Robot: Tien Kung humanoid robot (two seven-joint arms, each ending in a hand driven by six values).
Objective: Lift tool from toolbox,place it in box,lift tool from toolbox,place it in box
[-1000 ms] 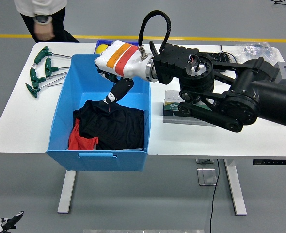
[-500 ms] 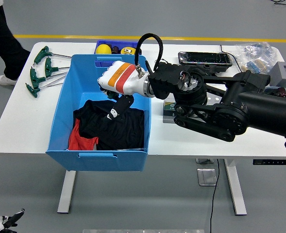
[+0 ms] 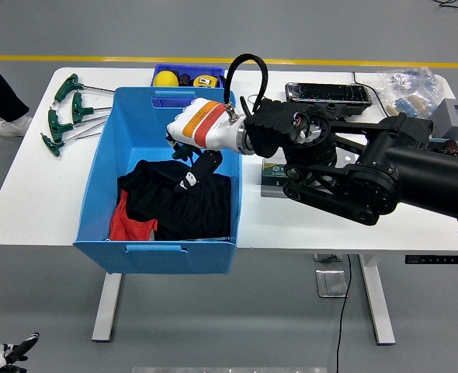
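Our right hand point(image 3: 192, 151) hangs inside the blue bin point(image 3: 105, 167), fingers curled round a green T-handle key. Tool's shaft points down, low end toward the near side, just above the black cloth point(image 3: 178, 206). Judging: drop-off nearly done, release left. Green T-handle keys point(image 3: 64, 113) lie far-left on the table point(image 3: 27, 198).
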